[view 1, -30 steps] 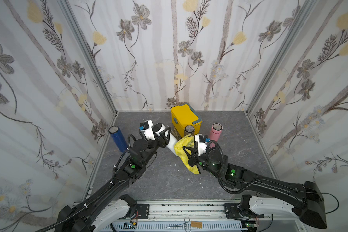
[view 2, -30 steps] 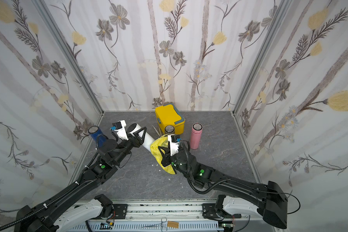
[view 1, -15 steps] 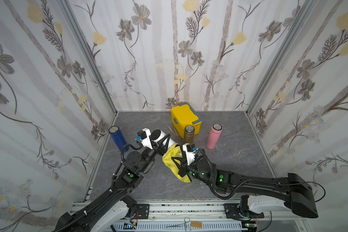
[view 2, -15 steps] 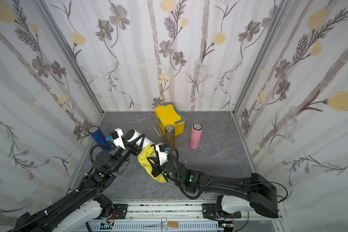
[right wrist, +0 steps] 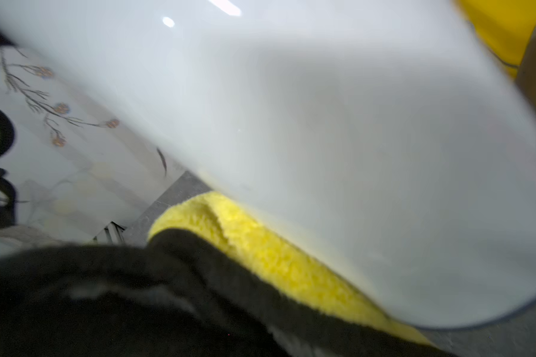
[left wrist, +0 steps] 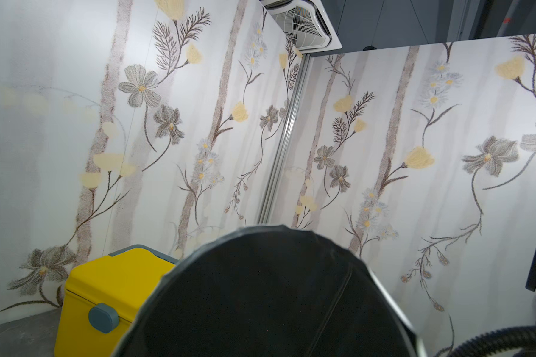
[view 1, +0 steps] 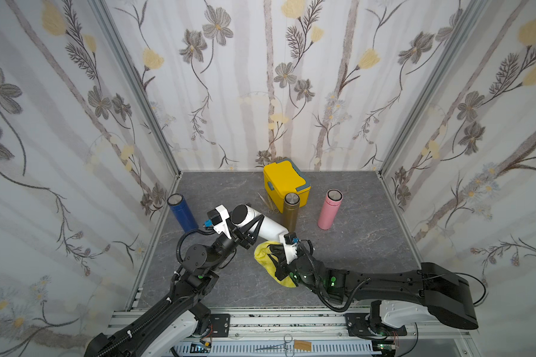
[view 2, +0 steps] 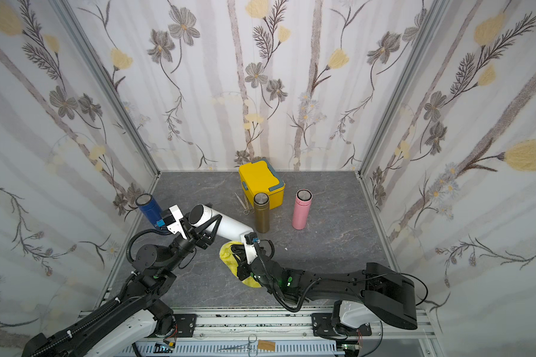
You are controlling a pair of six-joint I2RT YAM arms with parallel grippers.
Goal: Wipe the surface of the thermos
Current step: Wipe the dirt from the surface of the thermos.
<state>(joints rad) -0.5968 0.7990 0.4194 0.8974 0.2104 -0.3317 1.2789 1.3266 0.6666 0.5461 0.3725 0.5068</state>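
- The left gripper (view 1: 252,228) is clamped round the thermos (view 1: 268,228) just below its black lid (view 1: 240,214). The thermos is held tilted over mid-floor, lid up toward the near left, base down toward the far right.
- The right gripper (view 1: 276,252) is pinched tight on the cloth (view 1: 264,256). In the right wrist view the cloth (right wrist: 276,247) presses against the thermos wall (right wrist: 322,139) close to the base rim.
- That rim sits just beside the foot of the brown flask (view 1: 290,213); whether they touch, I cannot tell.
- The box (view 1: 283,182) stands behind the brown flask, by the far wall.
- Tweezers (view 1: 268,202) lie just left of the brown flask, on the far side of the thermos.
- The blue flask (view 1: 181,214) stands by the left wall, near the left wrist.
- The pink flask (view 1: 330,210) stands upright to the right, apart from both arms.
- Bare floor (view 1: 359,247) runs from the right arm out to the right wall.
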